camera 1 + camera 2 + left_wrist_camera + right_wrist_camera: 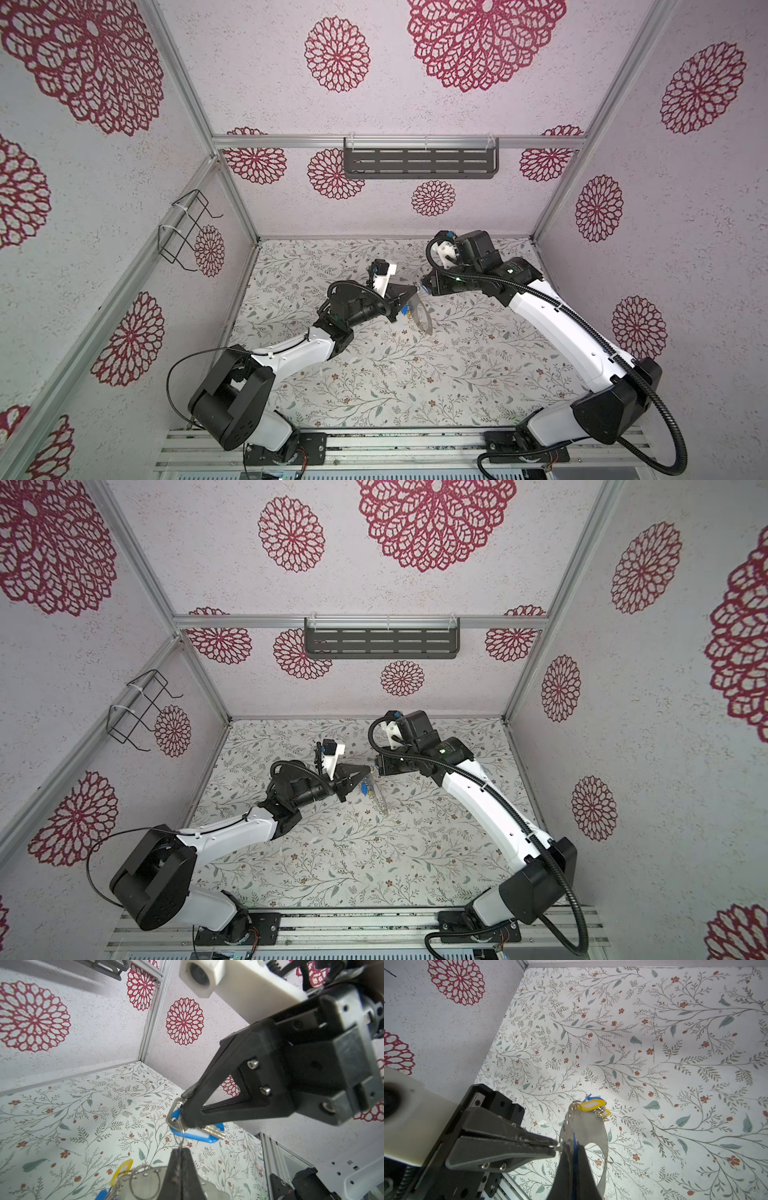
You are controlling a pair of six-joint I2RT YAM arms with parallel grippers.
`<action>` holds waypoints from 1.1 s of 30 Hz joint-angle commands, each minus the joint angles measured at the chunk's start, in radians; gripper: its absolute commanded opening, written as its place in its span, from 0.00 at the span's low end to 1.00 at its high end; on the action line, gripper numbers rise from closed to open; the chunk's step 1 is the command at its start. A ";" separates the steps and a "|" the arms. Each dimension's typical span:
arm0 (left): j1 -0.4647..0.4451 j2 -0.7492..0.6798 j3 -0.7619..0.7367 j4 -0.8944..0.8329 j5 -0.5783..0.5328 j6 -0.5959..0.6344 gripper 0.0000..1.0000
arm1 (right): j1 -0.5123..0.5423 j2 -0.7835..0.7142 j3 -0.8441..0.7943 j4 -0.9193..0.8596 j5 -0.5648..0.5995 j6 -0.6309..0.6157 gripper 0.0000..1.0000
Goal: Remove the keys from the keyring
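Left pincer point(555, 1145) is clamped tight on a small wire loop point(180, 1145) at the rim of the keyring point(583, 1130). The right pincer point(185, 1111) meets it tip to tip from 3 o'clock in both top views, and is closed on a blue tag point(197, 1134) and the metal key point(216, 1132) threaded on that same loop. The keyring, a broad grey hoop with holes along its rim, hangs at about 5 o'clock from the two tips. Whether its lower edge touches the worktop point(374, 374) I cannot tell. The other keys point(591, 1104), yellow and blue tags in a bunch, sit further round the hoop's rim, near both pincers but touching neither.

The step in hand looks like working this one tagged key free. To do it well, the left grip should act as a fixed anchor while the right draws tag and key toward 3 o'clock along the loop's wire, not straight out — a blunt pull would likely bend the loop or drag the whole hoop along. These views do not show whether the loop has an open gap, so small turns and a light pull seem wiser than force.
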 commanded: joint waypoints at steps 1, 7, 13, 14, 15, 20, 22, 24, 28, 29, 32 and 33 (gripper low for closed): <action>-0.012 -0.055 -0.028 0.117 0.018 0.084 0.00 | -0.029 -0.003 0.029 0.028 0.145 0.012 0.00; -0.013 -0.072 -0.062 0.199 -0.011 0.100 0.00 | -0.042 -0.009 -0.010 0.026 0.146 0.014 0.00; -0.011 -0.078 -0.070 0.246 -0.042 0.084 0.00 | -0.051 -0.026 -0.069 0.037 0.138 0.016 0.00; -0.010 -0.078 -0.070 0.254 -0.046 0.080 0.00 | -0.053 -0.031 -0.079 0.043 0.135 0.018 0.00; -0.010 -0.076 -0.070 0.263 -0.054 0.074 0.00 | -0.052 -0.037 -0.098 0.051 0.130 0.021 0.00; -0.009 -0.064 -0.069 0.321 -0.106 0.037 0.00 | -0.053 -0.062 -0.170 0.084 0.101 0.033 0.00; -0.008 -0.062 -0.069 0.342 -0.138 0.014 0.00 | -0.053 -0.077 -0.195 0.098 0.099 0.034 0.00; -0.008 -0.063 -0.075 0.363 -0.183 -0.016 0.00 | -0.053 -0.097 -0.220 0.118 0.099 0.036 0.00; -0.006 -0.049 -0.085 0.438 -0.212 -0.086 0.00 | -0.052 -0.157 -0.285 0.194 0.103 0.048 0.00; -0.006 -0.045 -0.084 0.447 -0.213 -0.101 0.00 | -0.052 -0.171 -0.297 0.210 0.100 0.052 0.00; -0.005 -0.034 -0.084 0.467 -0.217 -0.146 0.00 | -0.052 -0.197 -0.324 0.235 0.093 0.059 0.00; -0.004 -0.030 -0.084 0.469 -0.218 -0.154 0.00 | -0.052 -0.202 -0.329 0.239 0.092 0.059 0.00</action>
